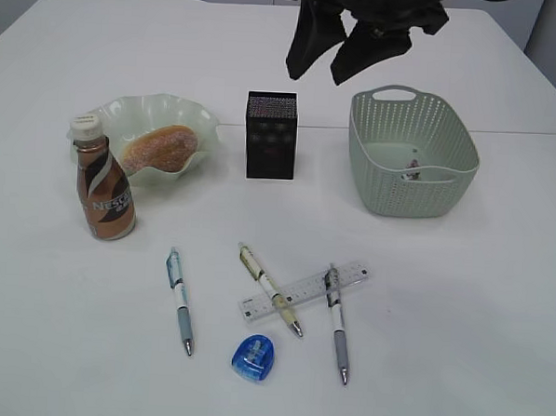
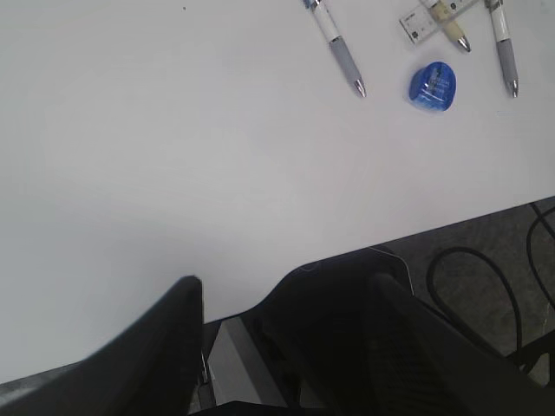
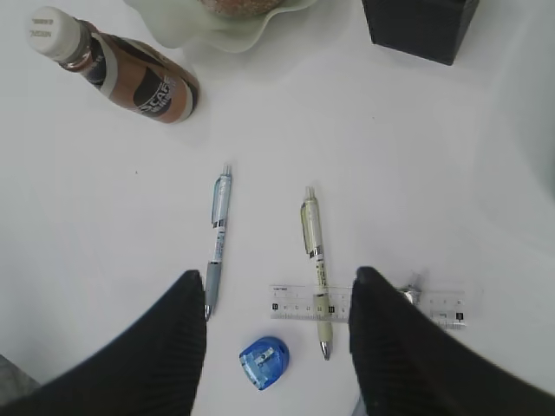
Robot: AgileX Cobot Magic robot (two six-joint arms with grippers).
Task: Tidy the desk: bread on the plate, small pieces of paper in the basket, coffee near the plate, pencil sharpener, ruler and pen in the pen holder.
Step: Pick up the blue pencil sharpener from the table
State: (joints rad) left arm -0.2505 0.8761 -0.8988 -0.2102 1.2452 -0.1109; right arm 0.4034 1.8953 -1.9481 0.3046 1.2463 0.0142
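Where legible, "NESCAFE" on the coffee [image 1: 104, 191] label only.

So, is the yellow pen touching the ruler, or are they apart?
Touching. In the exterior view the yellow pen lies across the ruler, resting on it. The right wrist view shows the same crossing, the pen's lower part over the ruler's scale.

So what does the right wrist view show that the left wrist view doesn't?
Only the right wrist view: the coffee standing next to the plate, a corner of the pen holder, and the open right gripper above the stationery. Only the left wrist view: floor cables and the open left gripper. Both share the pencil sharpener, ruler and pens.
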